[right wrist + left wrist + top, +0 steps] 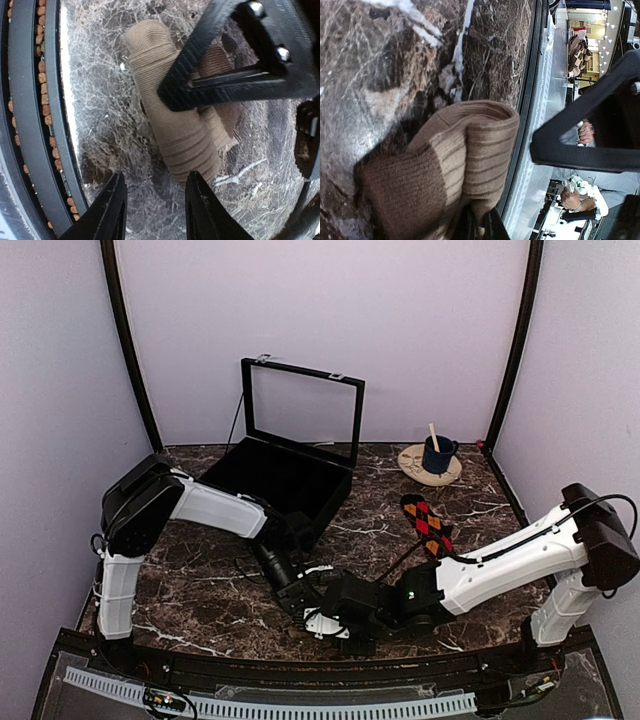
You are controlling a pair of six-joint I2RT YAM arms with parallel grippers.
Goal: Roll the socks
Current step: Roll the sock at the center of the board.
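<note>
Pressed together, the left gripper [480, 224] pinches the edge of the tan-brown sock [452, 165], whose ribbed fabric is folded over itself in a loose roll on the marble table [380, 75]. The right gripper [156, 177] has its fingers spread, with only bare tabletop between them. The roll lies just past its tips, toward 12 o'clock in the right wrist view, and the left gripper's black finger crosses over the roll there. In the top view both grippers meet at about 6 o'clock on the table, close to the near edge, and hide that sock beneath them. The argyle sock [427, 524] lies flat and alone at about 3 o'clock, well apart from both grippers. An open black box [285, 480] sits at 11 o'clock with its lid upright. At 1 o'clock a blue mug [437, 453] holding a stick stands on a round wooden coaster [412, 468]
</note>
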